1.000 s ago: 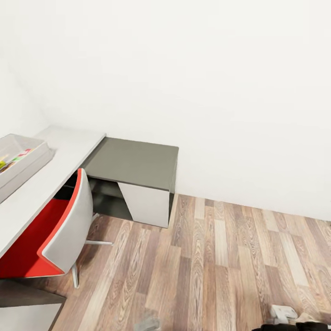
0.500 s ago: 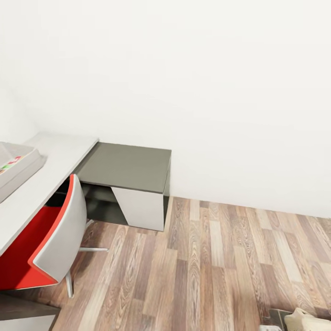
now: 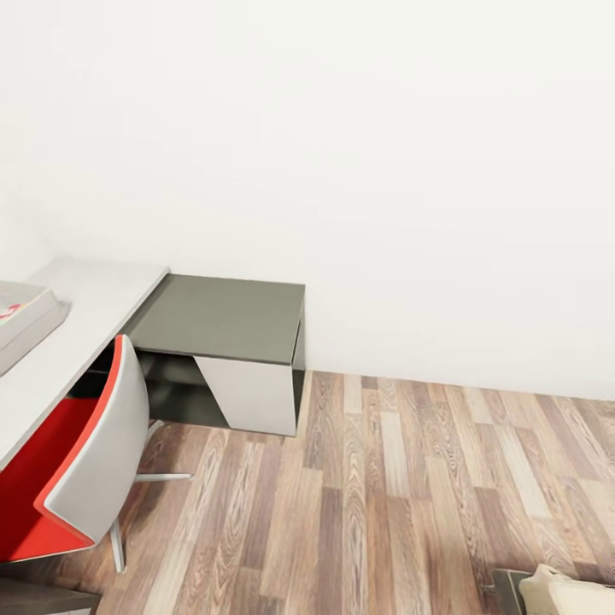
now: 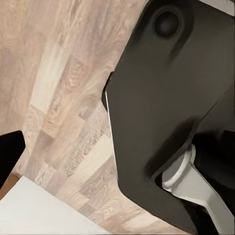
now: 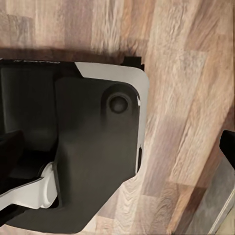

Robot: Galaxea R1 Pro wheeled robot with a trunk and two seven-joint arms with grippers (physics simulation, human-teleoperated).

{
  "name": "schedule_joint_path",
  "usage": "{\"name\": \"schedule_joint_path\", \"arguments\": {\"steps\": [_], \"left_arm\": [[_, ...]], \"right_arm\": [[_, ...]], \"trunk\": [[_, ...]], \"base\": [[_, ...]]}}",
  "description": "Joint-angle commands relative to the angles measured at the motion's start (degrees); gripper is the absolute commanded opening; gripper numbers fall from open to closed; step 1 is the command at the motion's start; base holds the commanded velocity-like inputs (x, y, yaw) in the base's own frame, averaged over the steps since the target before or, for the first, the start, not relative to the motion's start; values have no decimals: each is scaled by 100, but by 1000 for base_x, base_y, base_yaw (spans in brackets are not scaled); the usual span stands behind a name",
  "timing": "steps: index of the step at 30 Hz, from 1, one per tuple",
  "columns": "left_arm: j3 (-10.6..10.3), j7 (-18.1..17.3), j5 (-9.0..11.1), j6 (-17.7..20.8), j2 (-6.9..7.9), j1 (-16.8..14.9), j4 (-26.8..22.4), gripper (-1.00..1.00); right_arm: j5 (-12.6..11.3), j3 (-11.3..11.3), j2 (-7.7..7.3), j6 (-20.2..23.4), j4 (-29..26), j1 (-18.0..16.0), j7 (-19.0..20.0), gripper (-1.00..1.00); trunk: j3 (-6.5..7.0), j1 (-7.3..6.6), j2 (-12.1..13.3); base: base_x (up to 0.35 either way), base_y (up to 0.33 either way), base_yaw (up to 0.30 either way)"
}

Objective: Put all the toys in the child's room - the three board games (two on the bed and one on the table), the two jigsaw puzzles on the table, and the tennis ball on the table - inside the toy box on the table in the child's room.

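Each wrist view shows its pincer's fingers wide apart; both look down on wood floor (image 4: 63, 78) past the robot's dark base (image 5: 93, 161). The toy box (image 3: 26, 312) sits on the worktop (image 3: 85, 325) at far left, beside a red chair (image 3: 77, 461). Judgement: the robot is in transit; it should face its target squarely before either arm reaches.

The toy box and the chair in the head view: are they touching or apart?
Apart. In the head view the toy box sits on the pale table, and bare tabletop separates it from the red-and-grey chair, which stands on the floor.
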Motion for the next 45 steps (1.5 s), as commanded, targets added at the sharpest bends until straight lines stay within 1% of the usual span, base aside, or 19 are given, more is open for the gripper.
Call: {"name": "schedule_joint_path", "arguments": {"steps": [1,7,9,14,16,18,19,24,28,29,32,33,34,35,37,40,45], "left_arm": [[-36,34,32,22,33,-13,53,100],[-51,-55,126,5,244,-26,366,100],[-53,-106,133,4,272,-22,423,100],[-56,-569,151,-30,346,-6,825,100],[-54,-811,160,-131,359,2,1039,100],[-53,-1067,175,-313,363,16,1289,100],[-53,-1067,175,-313,363,16,1289,100],[-52,-1623,217,-760,332,109,1822,100],[-57,-1849,218,-902,307,191,1998,100],[-63,-1907,214,-933,294,227,2041,100],[-70,-1960,208,-959,267,289,2079,100],[-70,-1960,208,-959,267,289,2079,100],[-73,-1981,200,-968,208,323,2094,100],[-73,-1981,200,-968,208,323,2094,100],[-75,-1994,199,-975,141,344,2106,100],[-76,-2005,190,-980,79,362,2117,100],[-77,-2013,208,-998,31,377,2126,100]], "right_arm": [[6,12,2,-26,15,-6,5,100],[24,16,44,-154,124,-7,6,100],[26,16,55,-164,145,-7,6,100],[29,20,117,-210,230,-8,6,100],[31,22,130,-225,267,-8,6,100],[34,24,141,-253,321,-8,6,100],[34,24,141,-253,321,-8,6,100],[38,25,193,-398,634,-8,4,100],[39,33,287,-467,956,-5,-1,100],[41,43,340,-488,1131,-3,-8,100],[79,56,423,-512,1401,-1,-8,100],[79,56,423,-512,1401,-1,-8,100],[137,58,462,-521,1533,0,-6,100],[137,58,462,-521,1533,0,-6,100],[199,59,487,-527,1620,13,-5,100],[273,65,508,-536,1733,46,-2,100],[329,68,552,-683,2097,107,5,100]], "trunk": [[0,4,-10],[56,4,-10],[74,4,-10],[121,4,-10],[139,4,-10],[158,4,-10],[167,4,-10],[213,4,-10],[250,4,-10],[259,4,-10],[287,4,-10],[296,4,-10],[306,4,-10],[315,4,-10],[333,4,-10],[361,4,-10],[408,4,-10]], "base": [[0,0,-116],[0,0,-109],[0,0,-105],[0,0,-103],[0,0,-102],[0,0,-102],[0,0,-102],[0,0,-98],[0,0,-57],[0,0,-25],[0,0,-16],[0,0,-13],[0,0,-8],[0,0,-7],[0,0,-6],[0,0,-3],[-2,0,-1]]}}
